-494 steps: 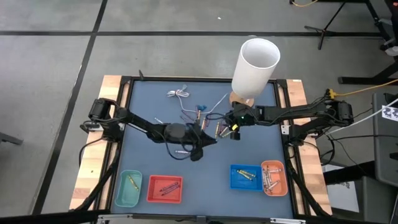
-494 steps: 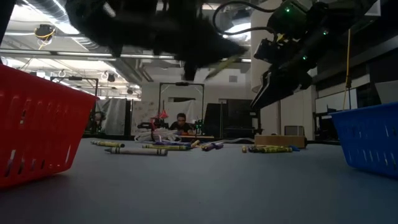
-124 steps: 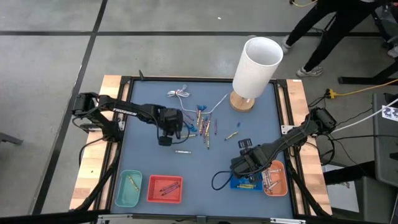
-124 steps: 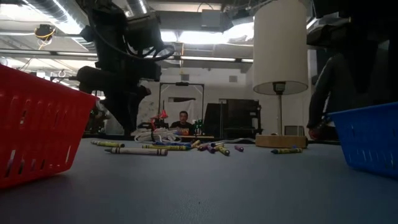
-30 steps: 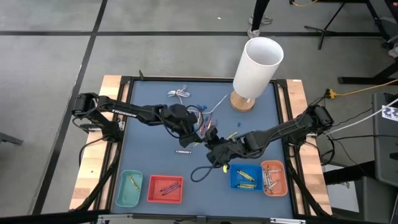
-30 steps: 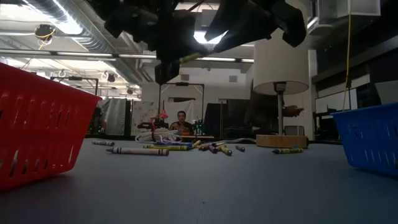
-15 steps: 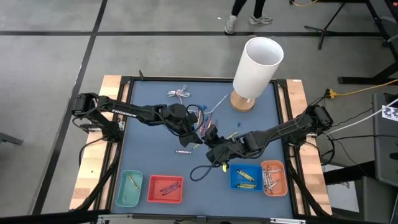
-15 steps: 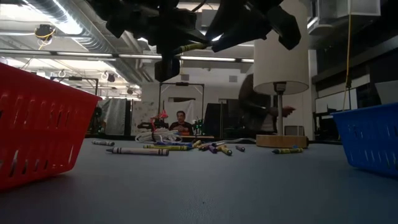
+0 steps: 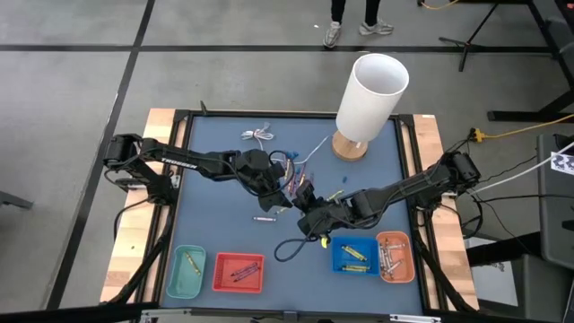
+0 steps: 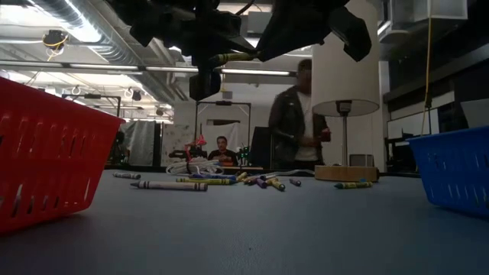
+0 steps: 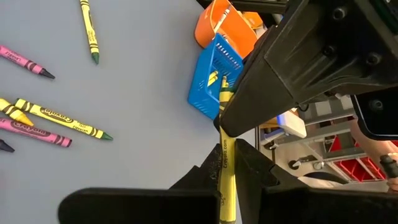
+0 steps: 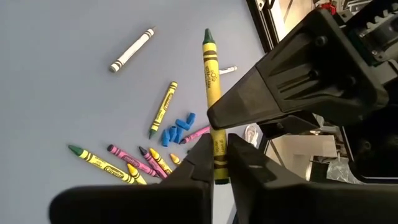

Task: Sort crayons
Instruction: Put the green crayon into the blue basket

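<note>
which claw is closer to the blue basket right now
The right claw is nearer: it hangs just up-table and left of the blue basket. The left claw meets it at the same yellow crayon, slightly farther from the basket.

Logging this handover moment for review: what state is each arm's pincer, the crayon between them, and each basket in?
Left pincer: shut on held crayon.
Right pincer: shut on the same crayon.
Held crayon: yellow-wrapped, green-tipped, off the table, gripped by both.
Teal basket: holds one crayon.
Red basket: holds crayons.
Blue basket: holds yellow crayons.
Orange basket: holds pale crayons.
Loose crayons: lying on the table.
</note>
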{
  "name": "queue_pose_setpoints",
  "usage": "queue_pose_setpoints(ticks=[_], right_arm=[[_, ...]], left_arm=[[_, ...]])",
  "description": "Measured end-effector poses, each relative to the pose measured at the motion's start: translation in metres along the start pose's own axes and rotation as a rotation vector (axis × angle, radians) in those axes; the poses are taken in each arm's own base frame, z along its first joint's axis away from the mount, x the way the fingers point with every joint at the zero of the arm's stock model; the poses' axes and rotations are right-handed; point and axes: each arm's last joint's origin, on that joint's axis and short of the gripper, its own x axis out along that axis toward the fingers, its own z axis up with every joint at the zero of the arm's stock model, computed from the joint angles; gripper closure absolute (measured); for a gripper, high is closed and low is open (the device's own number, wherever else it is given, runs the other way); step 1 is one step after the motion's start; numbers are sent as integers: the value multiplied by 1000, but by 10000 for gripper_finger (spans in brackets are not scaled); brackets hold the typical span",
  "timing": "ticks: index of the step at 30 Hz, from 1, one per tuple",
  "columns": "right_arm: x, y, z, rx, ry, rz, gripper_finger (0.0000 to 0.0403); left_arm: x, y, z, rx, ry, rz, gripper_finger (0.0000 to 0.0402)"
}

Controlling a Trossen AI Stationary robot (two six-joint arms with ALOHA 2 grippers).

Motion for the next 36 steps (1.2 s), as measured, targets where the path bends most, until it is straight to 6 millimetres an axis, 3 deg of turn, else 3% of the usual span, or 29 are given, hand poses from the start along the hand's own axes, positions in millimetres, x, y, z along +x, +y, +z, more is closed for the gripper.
queue_pose_setpoints(ticks=[13, 23, 29, 36], right_arm=[[0, 1, 1, 3, -37, 35, 378], [0, 5, 1, 38, -81, 131, 379], [-3, 19, -12, 156, 45, 282, 379], [-18, 39, -27, 342, 260, 494, 379]], left_arm=[[0, 0, 0, -1, 5, -1, 389], [0, 0, 0, 6, -7, 6, 314], [0, 1, -1, 29, 1, 20, 285], [0, 2, -1, 26, 6, 25, 278]])
